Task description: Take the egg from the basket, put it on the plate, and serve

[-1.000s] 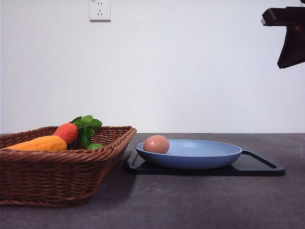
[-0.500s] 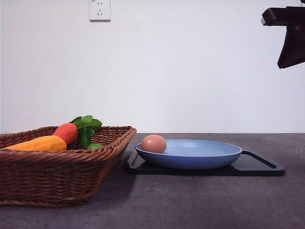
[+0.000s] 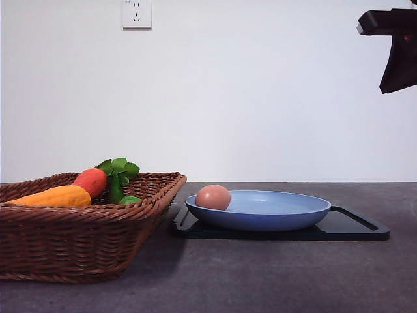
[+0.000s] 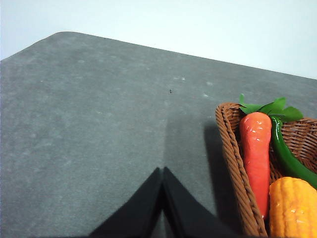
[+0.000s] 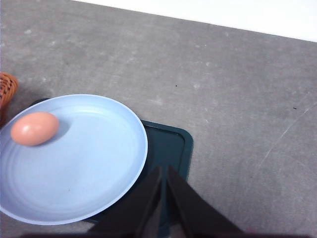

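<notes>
Showing the largest item first, the grey table (image 3: pixel 273 280) carries every object, and places are given relative to the plate (image 3: pixel 280 212). Beside the plate, on the robot's left, stands the wicker basket (image 3: pixel 78 241), which holds a yellow-orange vegetable (image 3: pixel 55 195), a red-orange carrot (image 3: pixel 91 181) with green leaves, and a green pepper (image 4: pixel 290 158). Under the plate lies a flat black tray (image 3: pixel 355 227), its edges showing beyond the rim. Inside the plate, close to the rim nearest the basket, rests the egg (image 3: pixel 213 197), so the transfer appears complete and serving remains. Higher up and to the right of the plate hangs the right gripper (image 5: pixel 163 196), its jaws together and holding nothing; the left gripper (image 4: pixel 162 198), likewise closed and empty, hovers over bare table beyond the basket's far side from the plate. Risk, as a judgement: the smooth oval egg sits near the rim, and any tilt or jolt in lifting the plate or tray could roll it off; a closed gripper lowered carelessly could also strike it. No brand, label or legible writing appears; a wall socket (image 3: pixel 137 13) carries no readable marks.
</notes>
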Motion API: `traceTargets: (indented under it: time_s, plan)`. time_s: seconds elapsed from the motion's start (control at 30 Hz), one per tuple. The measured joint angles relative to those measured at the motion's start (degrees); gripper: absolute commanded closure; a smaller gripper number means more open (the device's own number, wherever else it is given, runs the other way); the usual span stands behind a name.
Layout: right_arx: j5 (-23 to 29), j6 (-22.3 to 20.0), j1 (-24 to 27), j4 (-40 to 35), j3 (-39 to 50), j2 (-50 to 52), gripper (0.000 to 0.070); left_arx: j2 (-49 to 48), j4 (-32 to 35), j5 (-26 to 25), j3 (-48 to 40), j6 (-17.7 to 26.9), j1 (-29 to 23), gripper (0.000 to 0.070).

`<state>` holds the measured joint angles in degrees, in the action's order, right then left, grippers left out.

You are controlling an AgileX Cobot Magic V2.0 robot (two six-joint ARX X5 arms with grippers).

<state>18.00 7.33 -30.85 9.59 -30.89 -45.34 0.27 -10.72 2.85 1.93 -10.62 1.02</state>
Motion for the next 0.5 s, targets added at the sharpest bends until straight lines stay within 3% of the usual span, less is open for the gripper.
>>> traceTargets:
  time_s: [0.5]
  plan:
    - [0.0, 0.0, 0.0, 0.0, 0.0, 0.0, 0.07, 0.0, 0.0, 0.0, 0.0, -0.2, 0.0, 0.07]
